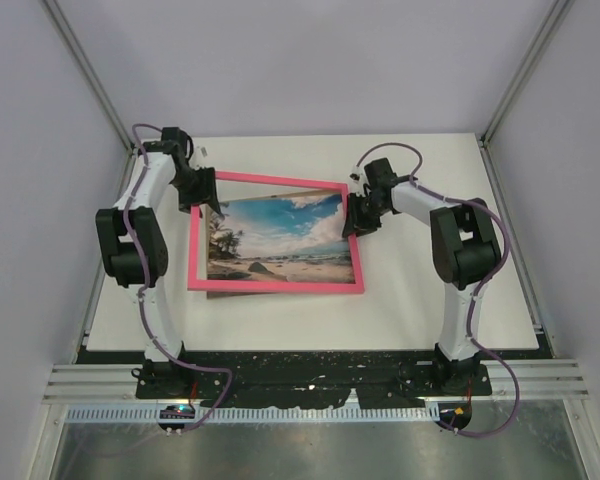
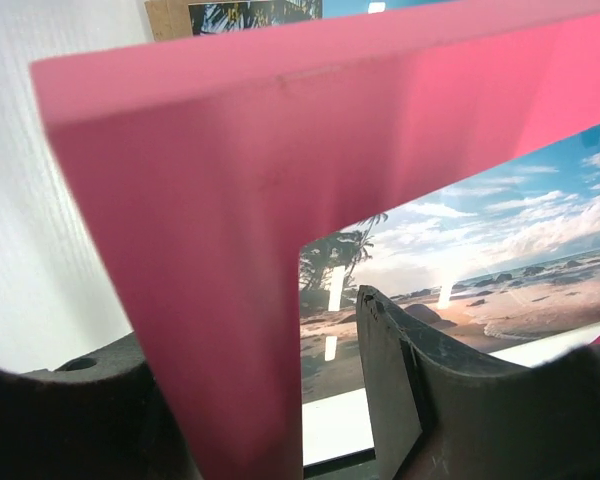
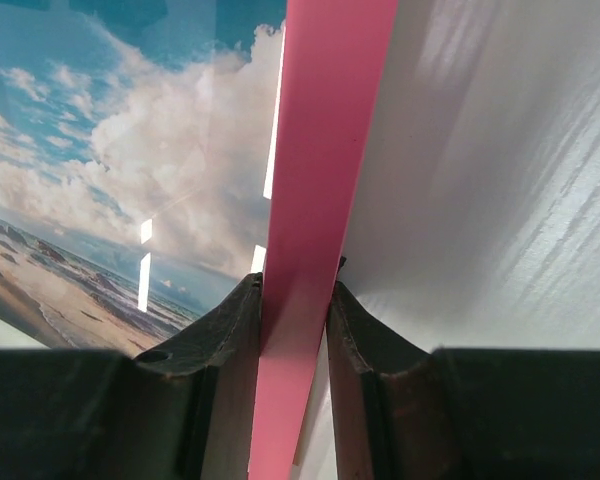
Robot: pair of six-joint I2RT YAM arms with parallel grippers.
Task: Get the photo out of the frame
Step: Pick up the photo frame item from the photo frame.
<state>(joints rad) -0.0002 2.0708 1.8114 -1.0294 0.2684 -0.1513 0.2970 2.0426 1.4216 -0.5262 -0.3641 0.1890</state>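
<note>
Top external view: the frame (image 1: 193,255) is on the white table (image 1: 430,300) between the two arms, with its far edge seemingly raised, though this cannot be confirmed. The photo (image 1: 280,240) is seen through the frame's opening. A strip of brown backing board (image 1: 230,294) shows just beyond the near-left corner.

Left gripper (image 1: 204,190): placed at the frame's far-left corner. In the left wrist view the pink corner (image 2: 210,200) fills the picture and the side bar runs down between the fingers of the left gripper (image 2: 230,340). The bar is close against the left finger. A gap is seen between the bar and the right finger (image 2: 390,390), with the photo (image 2: 500,250) visible through it. The jaws are recorded as straddling the bar, not clenched.

Right gripper (image 1: 358,215): placed at the frame's right bar, about midway along it. In the right wrist view the pink bar (image 3: 320,180) is pinched between both fingers (image 3: 230,320) of the right gripper (image 3: 295,290), with no gap on either side; it is clenched on the frame. The photo's clouds (image 3: 130,150) lie to the left of the bar, crossed by bright glare streaks, and bare table (image 3: 500,200) lies to its right.

A corner of the backing board (image 2: 166,17) is noted at the top of the left wrist view, with the print's edge lying on it.
</note>
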